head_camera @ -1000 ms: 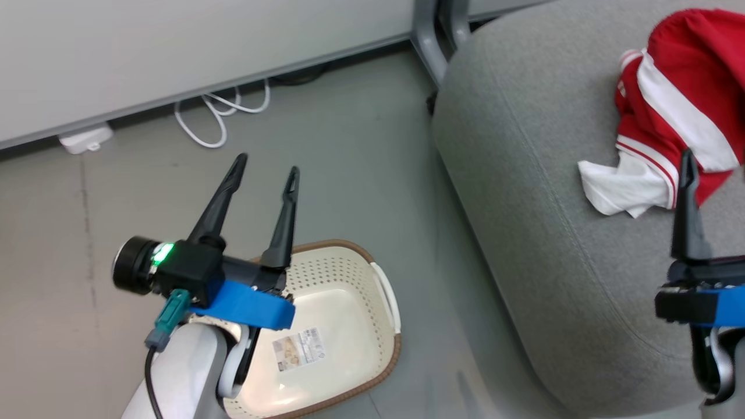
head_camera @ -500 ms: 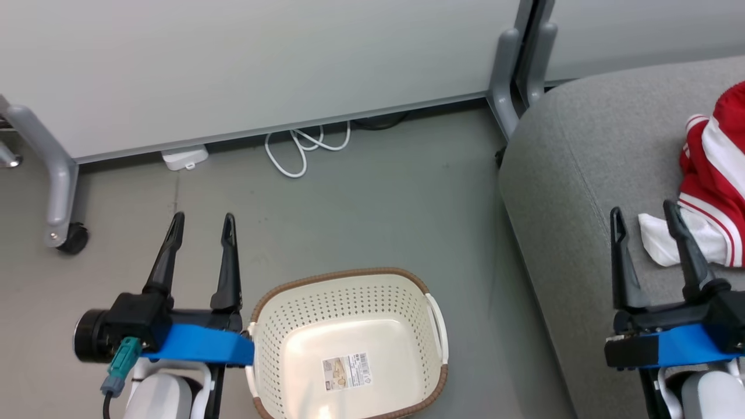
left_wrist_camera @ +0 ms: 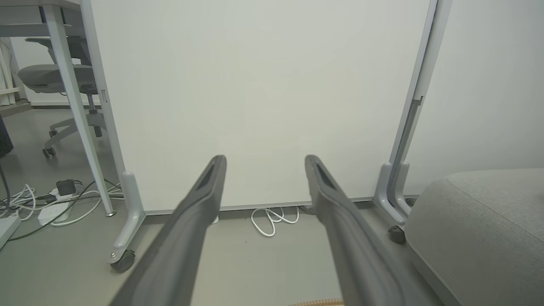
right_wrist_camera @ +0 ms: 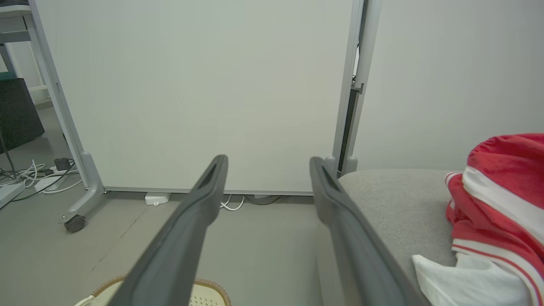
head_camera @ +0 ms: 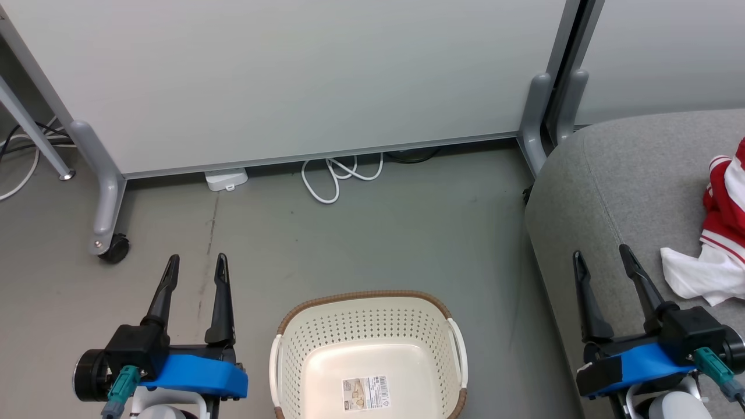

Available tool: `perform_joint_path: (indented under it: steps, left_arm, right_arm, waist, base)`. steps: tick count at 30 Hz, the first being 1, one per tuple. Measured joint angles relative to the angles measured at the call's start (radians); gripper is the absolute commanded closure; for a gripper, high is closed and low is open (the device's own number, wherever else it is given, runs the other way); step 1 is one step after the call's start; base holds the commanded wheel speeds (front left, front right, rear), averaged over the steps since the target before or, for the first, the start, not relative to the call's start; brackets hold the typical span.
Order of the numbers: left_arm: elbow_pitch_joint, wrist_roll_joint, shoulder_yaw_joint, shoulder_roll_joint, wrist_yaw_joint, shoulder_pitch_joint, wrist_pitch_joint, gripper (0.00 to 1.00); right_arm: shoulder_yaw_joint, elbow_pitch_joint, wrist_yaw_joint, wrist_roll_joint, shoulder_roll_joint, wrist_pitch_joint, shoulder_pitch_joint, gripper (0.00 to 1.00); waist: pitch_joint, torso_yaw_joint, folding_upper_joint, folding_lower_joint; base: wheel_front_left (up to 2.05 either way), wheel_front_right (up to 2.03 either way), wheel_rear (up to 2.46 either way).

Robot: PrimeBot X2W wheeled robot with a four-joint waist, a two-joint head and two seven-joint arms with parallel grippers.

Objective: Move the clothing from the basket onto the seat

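The cream basket (head_camera: 326,314) stands on the floor at the bottom middle of the head view, with just a paper label on its base. Red and white clothing (head_camera: 719,244) lies on the grey seat (head_camera: 617,186) at the right edge. In the right wrist view the clothing (right_wrist_camera: 501,204) is heaped on the seat (right_wrist_camera: 395,199) to the right of my fingers. My left gripper (head_camera: 197,262) hangs open over the floor left of the basket. My right gripper (head_camera: 600,256) is open above the seat's left edge, left of the clothing. Nothing is between either pair of fingers.
White partition panels on wheeled grey legs (head_camera: 105,198) stand behind the basket. A coiled white cable (head_camera: 337,177) and a white power block (head_camera: 226,178) lie at their foot. The left wrist view shows a desk leg (left_wrist_camera: 72,97), an office chair (left_wrist_camera: 51,80) and floor cables (left_wrist_camera: 38,204) at the left.
The head camera has swung left and tilted up, so the seat and clothing slid to the right edge and the basket to the centre. Both grippers stay open and now point straight ahead.
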Motion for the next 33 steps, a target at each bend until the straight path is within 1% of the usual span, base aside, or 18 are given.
perform_joint_path:
  steps: [18,19,25,33]
  left_arm:
    - [0.024,0.01,0.016,-0.008,-0.009,0.006,0.0,0.0]
    - [0.026,0.01,0.016,-0.009,-0.009,0.007,0.0,1.0]
    - [0.077,0.006,0.014,-0.011,-0.009,0.052,0.006,1.0]
    - [0.081,-0.145,0.021,-0.012,-0.009,0.058,0.046,1.0]
  right_arm:
    - [0.021,0.015,0.0,0.009,0.007,0.0,0.0,0.0]
    - [0.022,0.016,0.0,0.009,0.007,0.0,0.0,1.0]
    - [0.021,0.072,0.0,0.011,0.009,0.006,0.021,1.0]
    - [0.011,0.082,0.0,0.168,0.01,0.048,0.023,1.0]
  waist:
    - [-0.014,0.011,0.0,0.0001]
    - [-0.015,0.011,0.0,0.0001]
    - [-0.015,0.011,0.0,0.0001]
    - [-0.017,0.006,0.0001,0.0002]
  base:
    - [0.0,0.0,0.0]
    - [0.0,0.0,0.0]
    - [0.0,0.0,0.0]
    - [0.0,0.0,0.0]
